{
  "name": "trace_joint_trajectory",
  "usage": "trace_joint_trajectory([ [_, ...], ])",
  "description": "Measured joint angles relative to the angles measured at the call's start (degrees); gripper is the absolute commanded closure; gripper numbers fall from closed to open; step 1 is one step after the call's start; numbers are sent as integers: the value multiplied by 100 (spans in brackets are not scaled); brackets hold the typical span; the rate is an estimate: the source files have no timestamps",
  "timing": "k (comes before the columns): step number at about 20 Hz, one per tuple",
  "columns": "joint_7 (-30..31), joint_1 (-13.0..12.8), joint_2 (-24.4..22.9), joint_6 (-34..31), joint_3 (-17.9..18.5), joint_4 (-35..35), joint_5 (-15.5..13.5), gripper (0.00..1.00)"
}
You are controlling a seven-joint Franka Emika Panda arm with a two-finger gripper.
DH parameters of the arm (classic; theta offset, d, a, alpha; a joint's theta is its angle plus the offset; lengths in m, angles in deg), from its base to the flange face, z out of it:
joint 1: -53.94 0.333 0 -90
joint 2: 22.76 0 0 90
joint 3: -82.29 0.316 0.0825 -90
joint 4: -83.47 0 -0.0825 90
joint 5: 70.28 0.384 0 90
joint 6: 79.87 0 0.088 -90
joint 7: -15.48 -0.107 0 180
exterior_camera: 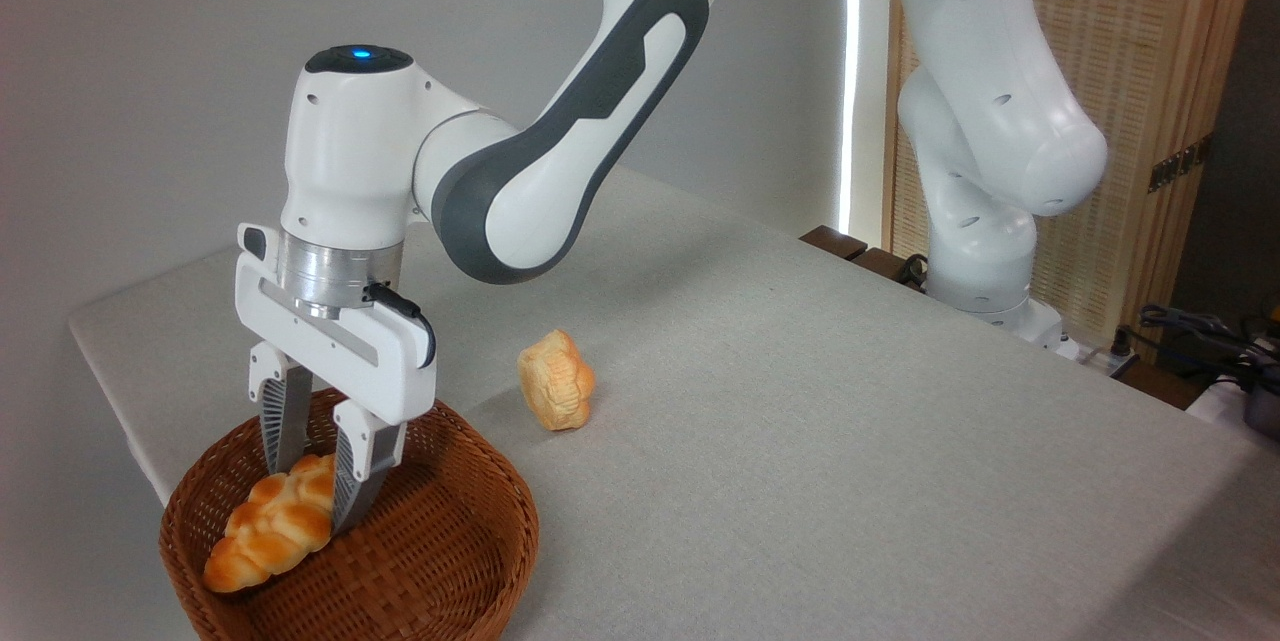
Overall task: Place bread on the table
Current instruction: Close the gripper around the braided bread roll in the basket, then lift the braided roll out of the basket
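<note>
The bread [262,533], a braided golden-orange loaf, lies tilted inside the round brown wicker basket [440,541] at the table's near left corner. My gripper [312,498] reaches down at a slant into the basket. Its two fingers stand open on either side of the loaf's upper right end, not yet gripping it. The loaf's lower left end points toward the basket's near wall. The table [800,441] has a plain light grey top.
A shorter, paler lumpy roll [556,380] stands on the table just right of the basket. The robot's base [985,281] sits at the table's far right edge, with cables and a wooden screen behind it.
</note>
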State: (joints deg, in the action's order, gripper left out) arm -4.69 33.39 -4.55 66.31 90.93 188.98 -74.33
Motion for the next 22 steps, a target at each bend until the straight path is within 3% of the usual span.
trace_joint_trajectory([
  [8,0,19,-30,0,14,-30,0,52],
  [12,1,96,-303,-211,70,-40,0,50],
  [17,-36,259,-819,-1401,100,-44,0,47],
  [18,-83,279,-915,-1654,103,-44,1,41],
  [22,-726,345,-1202,-2548,234,-39,3,41],
])
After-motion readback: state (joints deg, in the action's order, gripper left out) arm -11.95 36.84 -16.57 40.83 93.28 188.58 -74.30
